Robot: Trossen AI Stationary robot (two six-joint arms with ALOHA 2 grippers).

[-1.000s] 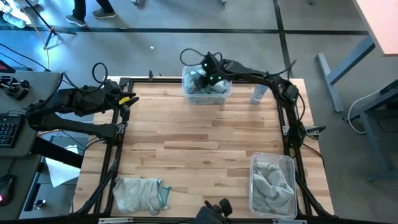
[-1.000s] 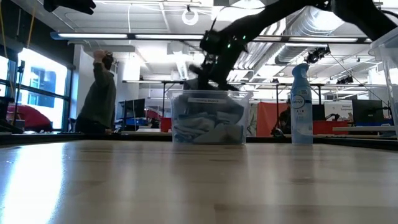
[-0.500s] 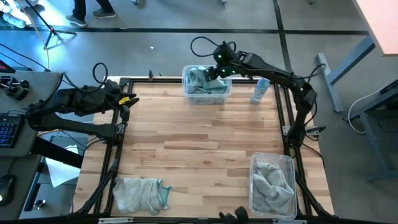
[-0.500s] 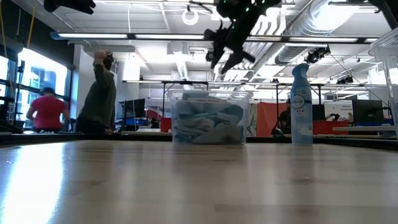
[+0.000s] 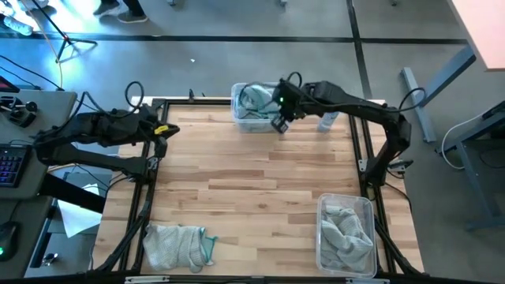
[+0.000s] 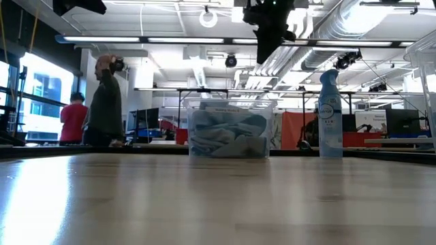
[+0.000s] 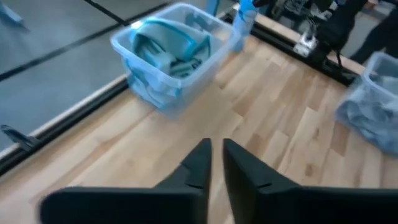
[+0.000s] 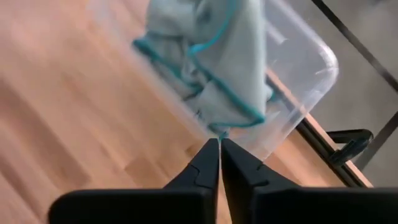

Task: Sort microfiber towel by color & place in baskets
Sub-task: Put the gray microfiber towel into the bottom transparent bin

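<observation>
My right gripper point(image 5: 279, 124) point(image 8: 219, 140) hangs shut and bare, high above the near rim of the far basket point(image 5: 262, 109) point(image 6: 228, 129). Teal-edged microfiber towels point(image 8: 211, 56) lie heaped in that clear tub. The second basket point(image 5: 345, 234) at the near right holds grey towels point(image 5: 346, 229). A loose pile of grey towels point(image 5: 173, 246), with a teal edge point(image 5: 208, 251) showing, lies flat on the table at the near left. My left gripper point(image 5: 161, 132) point(image 7: 216, 144) waits over the table's left edge, fingers nearly together with nothing between them.
A white-blue spray bottle point(image 5: 328, 118) point(image 6: 330, 112) stands right of the far basket. A black metal frame point(image 5: 147, 197) runs along the table's edges. Bare wood point(image 5: 252, 189) spans the middle. People point(image 6: 105, 102) stand in the room beyond.
My right gripper has risen out of the far basket and come toward the table's near edge, rolling as it went. Its fingers, spread half a second ago, have shut. The teal towel has stayed in the basket.
</observation>
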